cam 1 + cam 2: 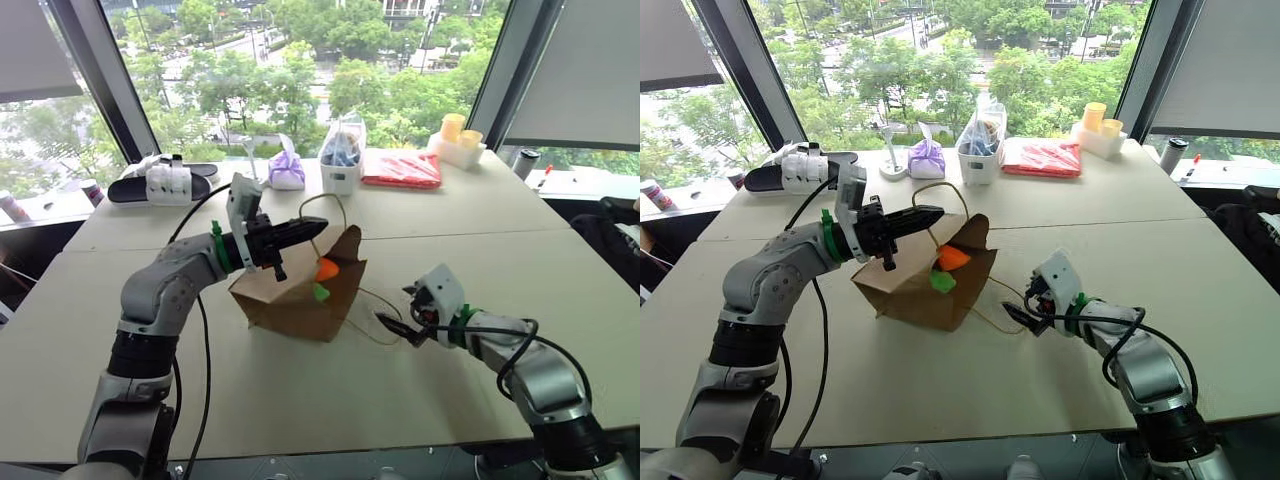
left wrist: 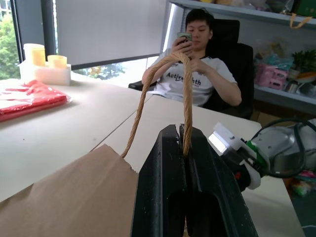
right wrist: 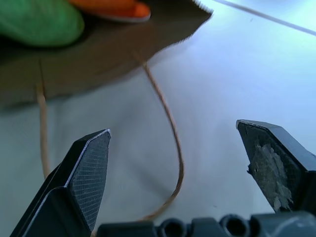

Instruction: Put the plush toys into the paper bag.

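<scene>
Both plush toys — orange toy (image 1: 953, 257), green toy (image 1: 942, 281) — sit in the paper bag (image 1: 915, 285); left tool (image 1: 936, 213) pinches its cord handle (image 2: 186, 89), right tool (image 1: 1018, 316) gapes wide above the table (image 1: 940, 380).

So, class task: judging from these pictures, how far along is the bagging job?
Done: the orange plush toy and green plush toy sit in the mouth of the paper bag. In hand: the left hand grips its cord handle. The right hand is open, empty. Left: pushing them deeper, perhaps.
</scene>
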